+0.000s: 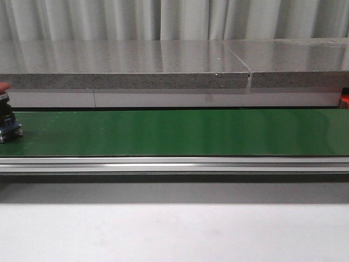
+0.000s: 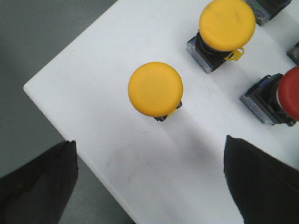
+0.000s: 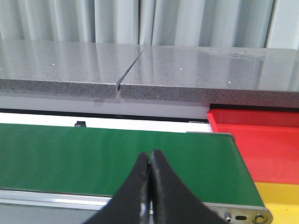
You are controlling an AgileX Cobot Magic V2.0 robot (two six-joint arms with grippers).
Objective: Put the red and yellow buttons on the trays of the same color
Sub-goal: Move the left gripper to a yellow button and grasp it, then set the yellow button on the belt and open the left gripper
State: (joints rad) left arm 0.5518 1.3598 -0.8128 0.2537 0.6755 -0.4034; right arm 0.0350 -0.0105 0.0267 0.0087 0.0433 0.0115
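Observation:
In the left wrist view, two yellow buttons and a red button stand on a white board. My left gripper is open and empty above the board's corner, short of the nearer yellow button. In the front view a red button rides at the far left end of the green belt. My right gripper is shut and empty over the belt's near edge. A red tray and a yellow tray lie past the belt's end.
A grey stone ledge runs behind the belt. An aluminium rail edges the belt's front. More button bases show at the white board's far edge. Grey floor lies beside the board.

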